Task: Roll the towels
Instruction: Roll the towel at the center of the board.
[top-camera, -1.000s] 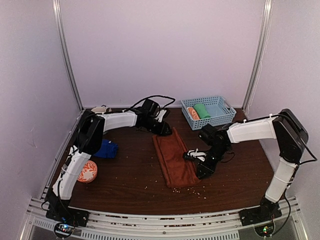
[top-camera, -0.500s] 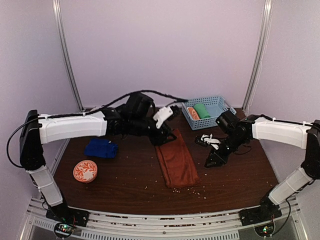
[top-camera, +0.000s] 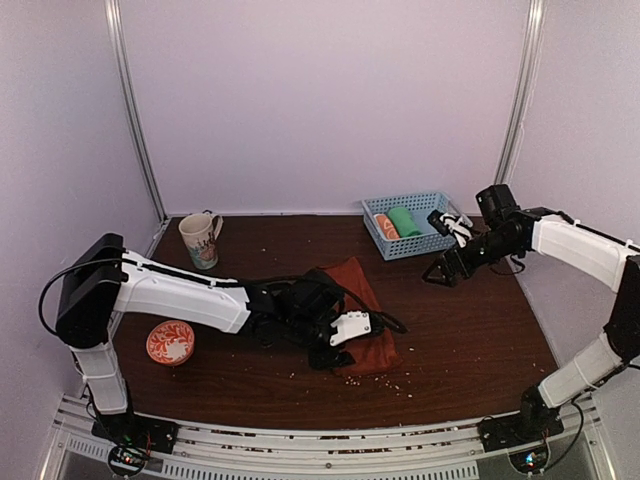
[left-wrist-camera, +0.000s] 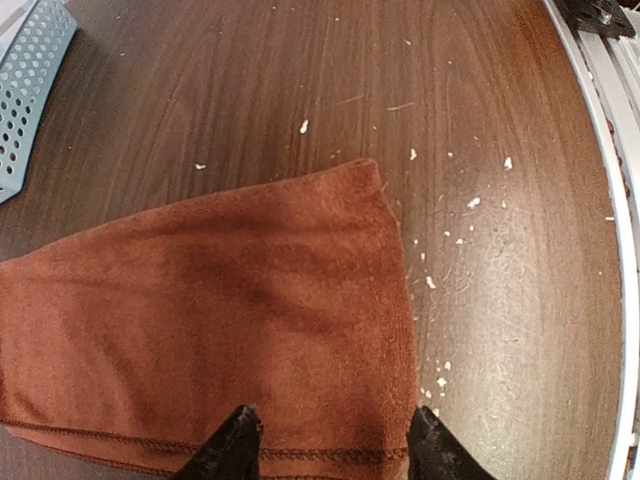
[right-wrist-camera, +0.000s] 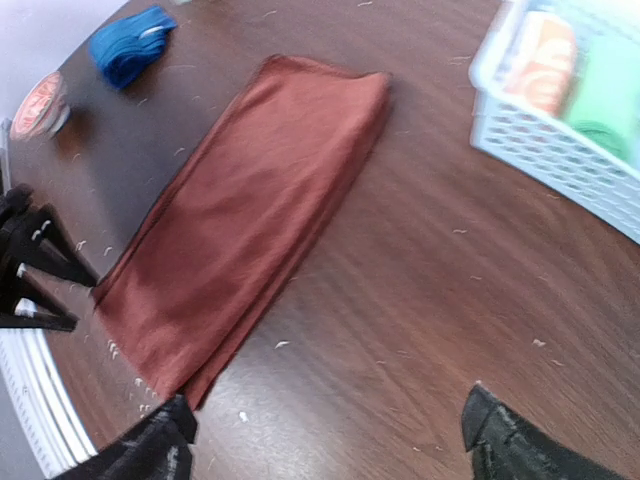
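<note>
Moved since earlier: your left arm (top-camera: 190, 295) has swung from the far end of the long rust-brown cloth towel (top-camera: 352, 280) to its near end, lower centre of the overhead frame. Your right arm (top-camera: 580, 240) has pulled off to the upper right, beside the pale blue perforated plastic basket (top-camera: 420, 245).
Left side: your left end effector (left-wrist-camera: 330, 445) is half spread, straddling the stitched hem at the towel's near corner with flat cloth between the fingers. You cannot tell whether the tips touch it.
Right side: your right end effector (right-wrist-camera: 330, 450) is spread wide, holds nothing and is well apart from the towel.
Brown towel, place: flat on the dark wooden bench (top-camera: 470, 330), centre of the overhead frame.
Brown towel, long axis: it runs from upper centre down the frame, leaning slightly right. The lower short end is under your left fingers.
Blue towel: the royal blue cloth towel (right-wrist-camera: 130, 45) lies bunched at the upper left of the right wrist view, not yet rolled.
Step in hand: probably starting the roll at the near short end.
Doing it well: catch the full width of the end edge, not one corner. Turn it over tight and square to the long axis, then roll straight up the frame so the cylinder does not cone.
</note>
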